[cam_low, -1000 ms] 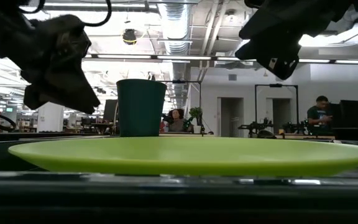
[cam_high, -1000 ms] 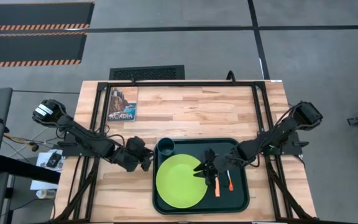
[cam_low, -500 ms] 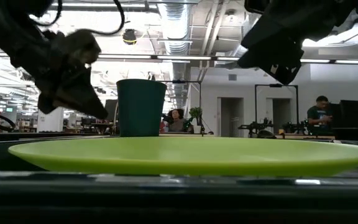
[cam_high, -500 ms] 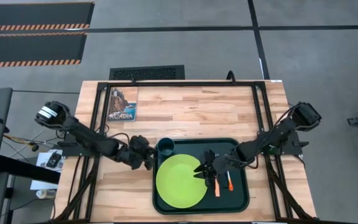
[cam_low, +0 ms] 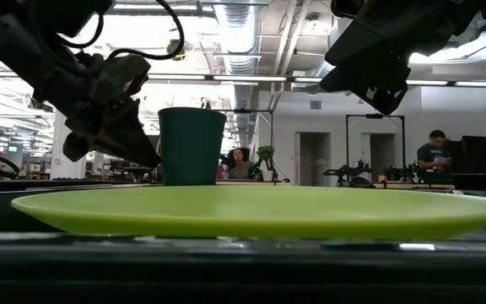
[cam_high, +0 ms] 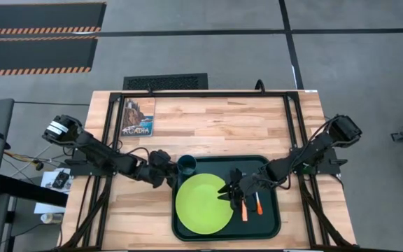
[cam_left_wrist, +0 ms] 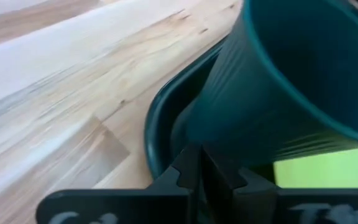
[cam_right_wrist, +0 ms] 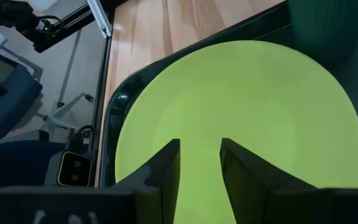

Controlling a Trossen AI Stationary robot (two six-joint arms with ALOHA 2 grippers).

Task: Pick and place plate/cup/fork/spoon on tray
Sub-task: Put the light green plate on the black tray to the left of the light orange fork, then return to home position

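the tray (cam_high: 271, 222) at the tabletop's front edge already carries the plate (cam_high: 203, 204), the cup (cam_high: 186, 165) in its far-left corner, fork (cam_high: 244, 209) and spoon (cam_high: 257, 204). the left gripper (cam_high: 165, 171) has been brought against the cup, fingers pressed together in its wrist view. the right gripper (cam_right_wrist: 199, 163) is held parted, empty, above the plate.

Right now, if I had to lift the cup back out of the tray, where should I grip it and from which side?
Grip the cup by its rim or upper wall, coming straight down. It stands upright and open-topped in the tray's corner, with the plate close beside it and the left gripper at its outer side, so a sideways approach looks crowded.
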